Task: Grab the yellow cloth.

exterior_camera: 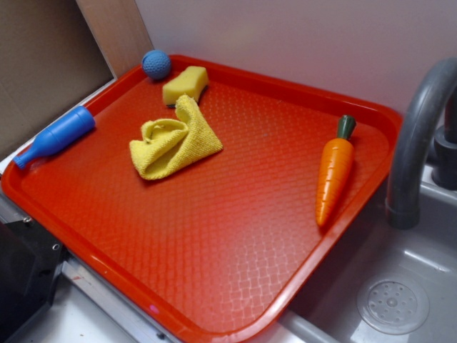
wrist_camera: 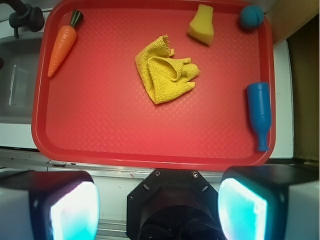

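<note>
The yellow cloth (exterior_camera: 174, 139) lies crumpled on the red tray (exterior_camera: 235, 214), in its far left part. It also shows in the wrist view (wrist_camera: 165, 75), near the tray's upper middle. My gripper (wrist_camera: 159, 207) is high above and well short of the tray's near edge, over the counter. Its jaws stand wide apart and hold nothing; the pads (wrist_camera: 75, 212) glow cyan. The gripper is out of sight in the exterior view.
On the tray: a pale-yellow sponge block (exterior_camera: 185, 84), a blue ball (exterior_camera: 156, 64), a blue bottle-shaped toy (exterior_camera: 56, 136) on the left rim, a toy carrot (exterior_camera: 334, 171) at the right. A grey faucet (exterior_camera: 418, 136) and sink (exterior_camera: 389, 300) stand to the right.
</note>
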`<state>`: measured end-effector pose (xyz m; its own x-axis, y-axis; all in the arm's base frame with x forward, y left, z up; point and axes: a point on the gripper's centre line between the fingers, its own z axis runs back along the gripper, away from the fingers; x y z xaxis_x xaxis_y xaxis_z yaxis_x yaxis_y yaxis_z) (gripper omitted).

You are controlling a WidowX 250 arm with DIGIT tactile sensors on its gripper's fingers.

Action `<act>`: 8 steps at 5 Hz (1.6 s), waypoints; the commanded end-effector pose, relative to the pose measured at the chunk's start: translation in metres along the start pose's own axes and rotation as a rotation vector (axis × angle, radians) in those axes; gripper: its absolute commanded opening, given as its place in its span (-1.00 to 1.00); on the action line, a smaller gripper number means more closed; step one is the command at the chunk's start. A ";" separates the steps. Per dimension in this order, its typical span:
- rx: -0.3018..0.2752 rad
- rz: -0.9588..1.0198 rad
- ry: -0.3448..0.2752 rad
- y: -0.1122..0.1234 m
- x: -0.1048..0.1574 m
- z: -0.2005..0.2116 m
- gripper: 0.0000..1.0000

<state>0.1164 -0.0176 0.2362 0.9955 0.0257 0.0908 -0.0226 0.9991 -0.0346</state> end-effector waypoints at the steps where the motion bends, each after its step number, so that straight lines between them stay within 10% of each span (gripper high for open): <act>1: 0.000 0.000 0.000 0.000 0.000 0.000 1.00; 2: 0.067 0.074 0.049 -0.022 0.045 -0.055 1.00; 4: 0.053 0.205 -0.077 -0.037 0.143 -0.158 1.00; 8: 0.196 0.026 -0.044 0.032 0.114 -0.188 1.00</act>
<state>0.2374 0.0057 0.0466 0.9938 0.0389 0.1045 -0.0555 0.9855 0.1606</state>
